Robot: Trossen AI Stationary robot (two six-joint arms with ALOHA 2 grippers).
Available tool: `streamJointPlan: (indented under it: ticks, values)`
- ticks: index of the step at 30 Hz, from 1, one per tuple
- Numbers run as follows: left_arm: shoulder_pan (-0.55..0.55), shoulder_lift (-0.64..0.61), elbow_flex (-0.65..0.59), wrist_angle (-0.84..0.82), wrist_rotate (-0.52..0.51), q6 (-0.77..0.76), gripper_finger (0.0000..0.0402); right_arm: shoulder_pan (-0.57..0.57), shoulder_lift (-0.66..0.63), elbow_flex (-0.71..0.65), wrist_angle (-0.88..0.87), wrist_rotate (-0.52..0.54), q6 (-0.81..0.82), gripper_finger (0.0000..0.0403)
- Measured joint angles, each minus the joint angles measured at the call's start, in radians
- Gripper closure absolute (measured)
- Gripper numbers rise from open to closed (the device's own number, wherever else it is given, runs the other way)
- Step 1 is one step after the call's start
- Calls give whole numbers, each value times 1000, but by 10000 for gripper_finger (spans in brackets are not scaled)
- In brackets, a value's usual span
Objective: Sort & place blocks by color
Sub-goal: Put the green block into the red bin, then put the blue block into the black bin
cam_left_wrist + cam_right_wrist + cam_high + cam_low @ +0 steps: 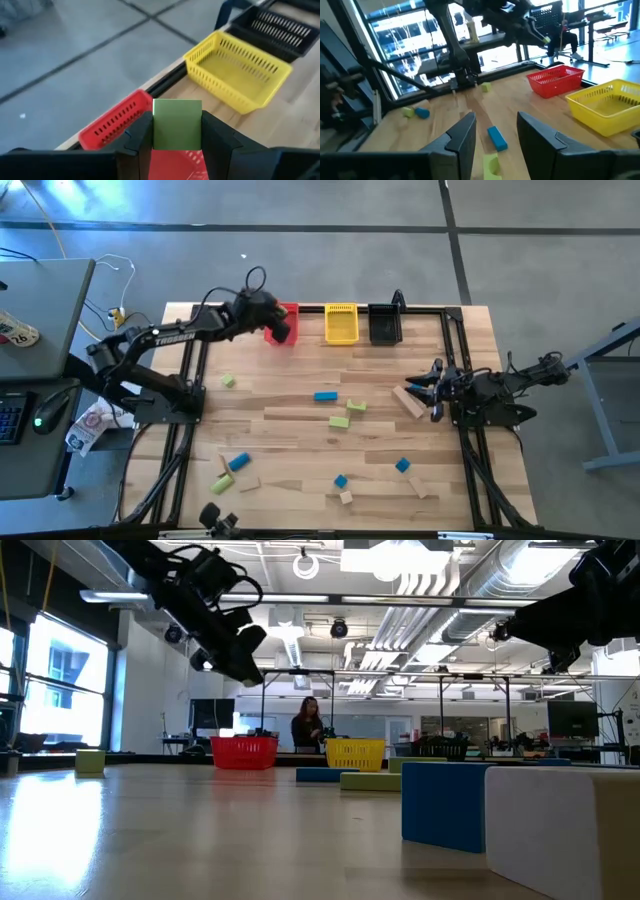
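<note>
My left gripper point(280, 330) hangs over the red bin point(287, 311) at the table's far edge, shut on a light green block point(177, 124). In the low view this gripper point(240, 658) is well above the red bin point(243, 752). My right gripper point(432, 387) waits open near the table's right side, beside a tan bar point(408, 402). Green, blue and tan blocks lie scattered flat on the table, among them a blue bar point(326, 395), green blocks point(348, 414) and a green cube point(229, 381). My left gripper pinches the light green block point(177, 124) between its two fingers, one finger point(142, 137) on each opposite side face. The block is lifted clear, above the red bin's inside point(175, 162).
A yellow bin point(341, 323) and a black bin point(385, 326) stand in a row beside the red one on the far edge. A black frame point(190, 390) borders the table's left and right sides. More blocks point(342, 486) lie near the near edge. A person point(306, 727) stands far behind the table.
</note>
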Motion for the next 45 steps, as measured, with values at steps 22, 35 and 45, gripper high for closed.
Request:
streamJointPlan:
  ticks: [22,35,45]
  values:
    - [72,284,70,-118,94,-11,284,0,0,0,32,13,215,274]
    - [86,322,71,-95,78,-35,263,0,0,1,8,132,215,274]
    - [84,316,71,-76,95,-18,192,0,0,1,11,242,199,274]
